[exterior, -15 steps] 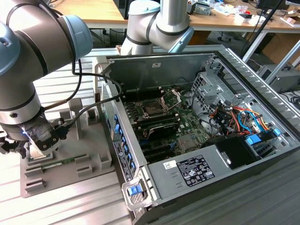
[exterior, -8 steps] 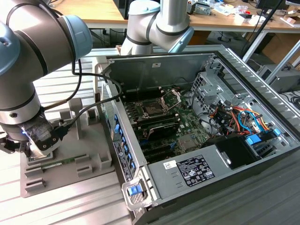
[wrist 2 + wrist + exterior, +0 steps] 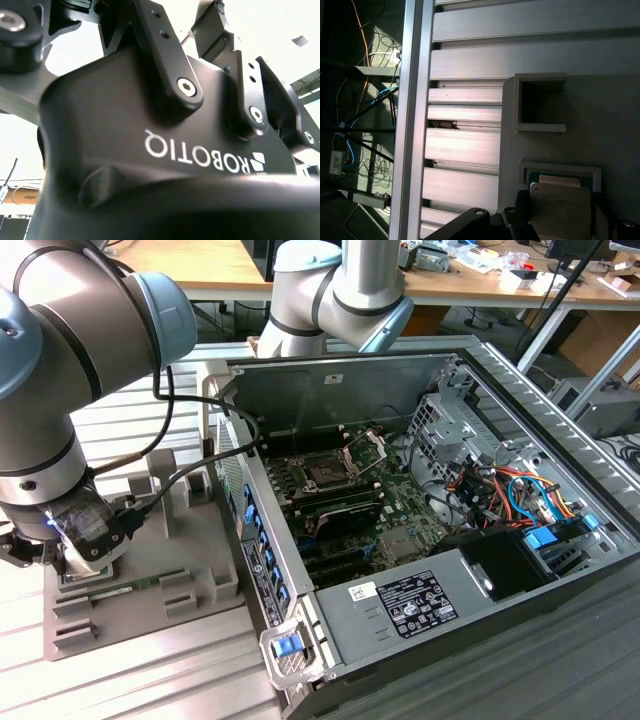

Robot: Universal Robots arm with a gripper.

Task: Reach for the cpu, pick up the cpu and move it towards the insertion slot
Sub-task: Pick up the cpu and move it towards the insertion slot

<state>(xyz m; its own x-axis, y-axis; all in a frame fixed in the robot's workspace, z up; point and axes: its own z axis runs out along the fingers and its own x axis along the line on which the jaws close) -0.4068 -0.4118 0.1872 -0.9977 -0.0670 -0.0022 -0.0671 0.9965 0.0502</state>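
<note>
The cpu (image 3: 560,205), a pale silver-beige square chip, lies at a green-rimmed recess of the grey plastic tray (image 3: 600,100) in the first wrist view. My gripper (image 3: 560,226) straddles it, and its black fingers (image 3: 522,220) sit against two opposite edges of the chip. In the exterior view the gripper (image 3: 62,558) hangs low over the tray (image 3: 150,590) at the exterior view's left, and the chip is hidden under it. The insertion slot (image 3: 328,472), a dark square with a silver frame and raised load plate, sits on the green motherboard inside the open computer case, well away from the gripper.
A long green memory stick (image 3: 130,585) lies on the tray beside the gripper. An empty square recess (image 3: 540,102) is close to the chip. The case wall (image 3: 262,550) stands between tray and motherboard. Cables (image 3: 500,490) and drive bays crowd the case's right side.
</note>
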